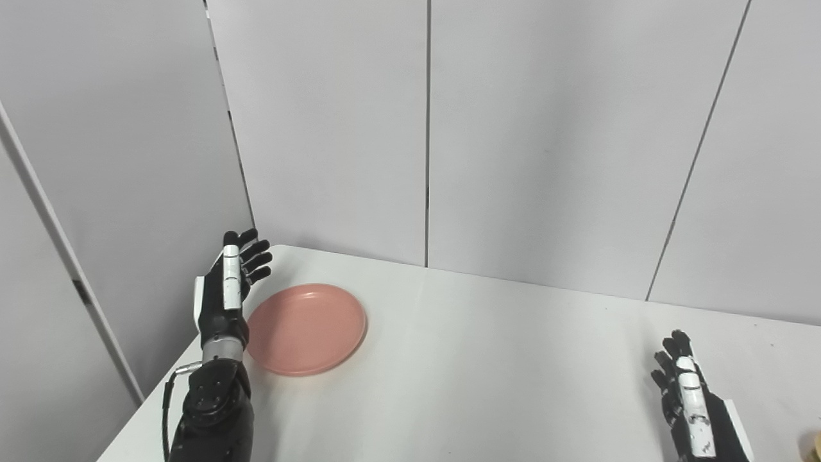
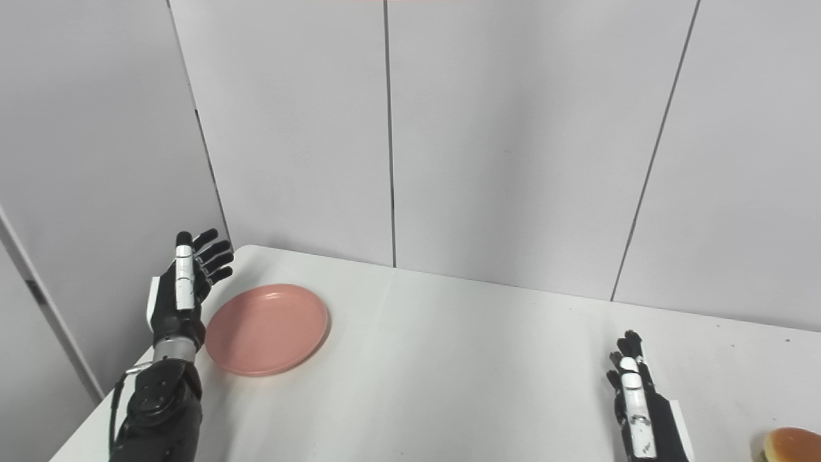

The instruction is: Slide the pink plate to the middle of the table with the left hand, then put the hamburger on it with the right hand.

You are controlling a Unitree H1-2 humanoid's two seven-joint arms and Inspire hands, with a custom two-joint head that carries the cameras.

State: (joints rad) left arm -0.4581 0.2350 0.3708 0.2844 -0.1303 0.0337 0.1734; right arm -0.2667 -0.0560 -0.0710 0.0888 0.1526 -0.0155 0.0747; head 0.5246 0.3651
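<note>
Pink plate (image 1: 306, 328) near table's (image 1: 487, 372) far-left corner. Left hand (image 1: 226, 296) just left of plate, fingers spread, empty. Right hand (image 2: 638, 407) apart, idle; hamburger (image 2: 792, 444) far right of plate. Push the rim low and steady, toward table's middle

**No readable text in either view**

Nothing legible appeared anywhere in the two head-camera views: no words, labels, brand marks, numbers or signs. The round pink plastic plate (image 1: 305, 329) carried no print on its face or rim. The black-and-white robot left hand (image 1: 228, 289) and the black-and-white robot right hand (image 2: 638, 404) showed only plain white panels with small dark marks, too small to tell as characters. The golden-brown hamburger bun (image 2: 792, 444) at the frame's lower right corner bore no wrapper or label. The plain white surface (image 1: 513, 372) and the pale grey wall panels (image 1: 545, 128) behind it were unmarked.
</note>
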